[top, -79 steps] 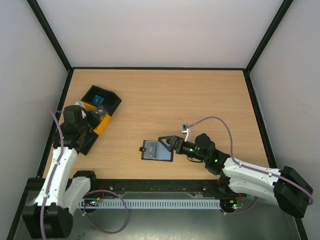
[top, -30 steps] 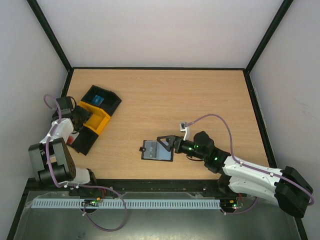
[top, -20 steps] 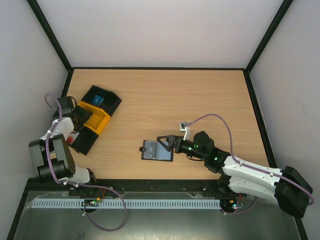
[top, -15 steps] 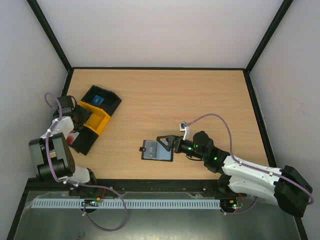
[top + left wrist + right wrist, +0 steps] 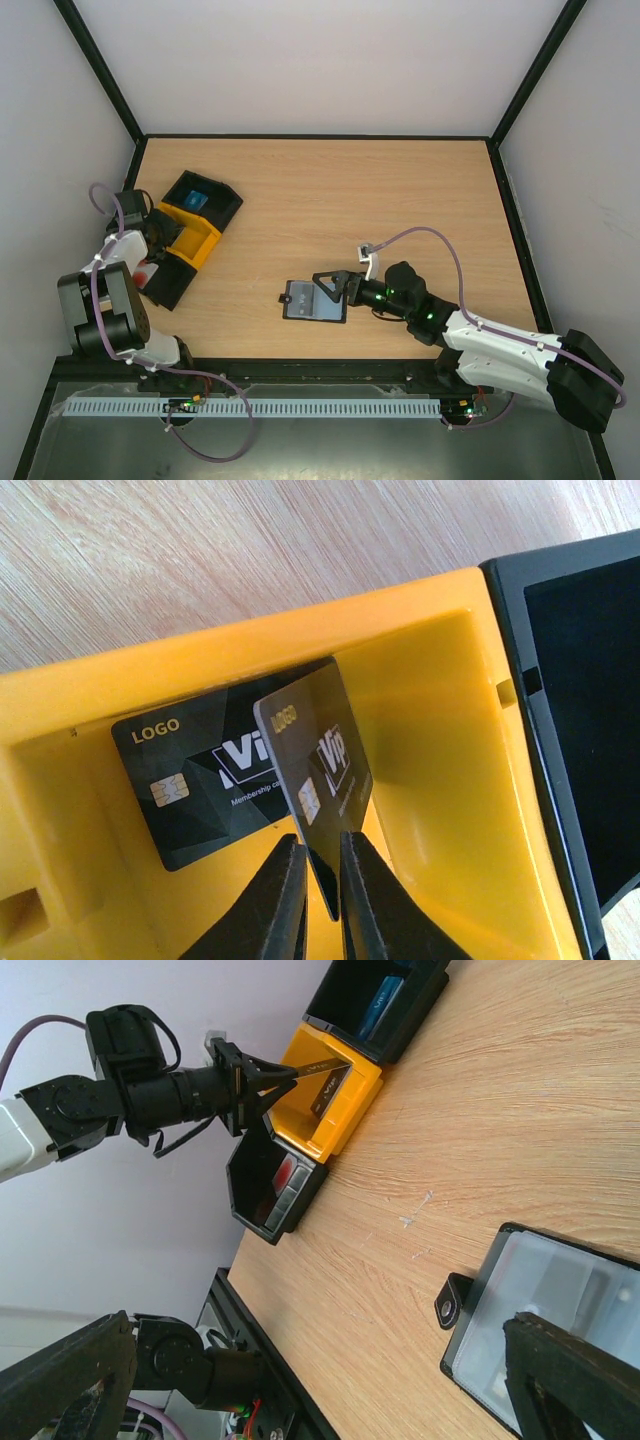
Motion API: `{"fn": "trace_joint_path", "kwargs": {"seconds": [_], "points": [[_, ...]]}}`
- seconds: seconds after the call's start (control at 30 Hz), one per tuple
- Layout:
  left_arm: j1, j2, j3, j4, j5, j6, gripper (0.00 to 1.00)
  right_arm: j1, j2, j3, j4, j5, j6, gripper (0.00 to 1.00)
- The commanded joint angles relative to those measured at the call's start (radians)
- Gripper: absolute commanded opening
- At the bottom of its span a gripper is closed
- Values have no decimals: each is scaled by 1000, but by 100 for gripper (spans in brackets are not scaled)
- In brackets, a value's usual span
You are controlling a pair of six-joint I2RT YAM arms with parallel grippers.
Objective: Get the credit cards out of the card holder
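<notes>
The card holder lies open on the table, grey-blue inner faces up; it also shows in the right wrist view with its side tab. My right gripper is open wide over it, not touching it. My left gripper is slightly open around a dark grey credit card, on edge inside the yellow tray. A second dark grey card lies flat in that tray.
A black tray beyond the yellow one holds a blue card. Another black tray nearer me holds a red card. The trays sit by the table's left wall.
The left arm has folded back toward the left wall, its gripper now reaching the yellow tray from the left. In the last second it barely moved. The right arm and wallet stayed still.
</notes>
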Motion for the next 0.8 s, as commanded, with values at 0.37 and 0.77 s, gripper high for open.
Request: {"fn": "trace_joint_path", "kwargs": {"seconds": [0.37, 0.77], "points": [[6, 4, 52, -42, -22, -2, 16, 2, -2, 27, -19, 18, -2, 98], [5, -31, 81, -82, -37, -12, 34, 2, 29, 25, -56, 27, 8, 98]]}}
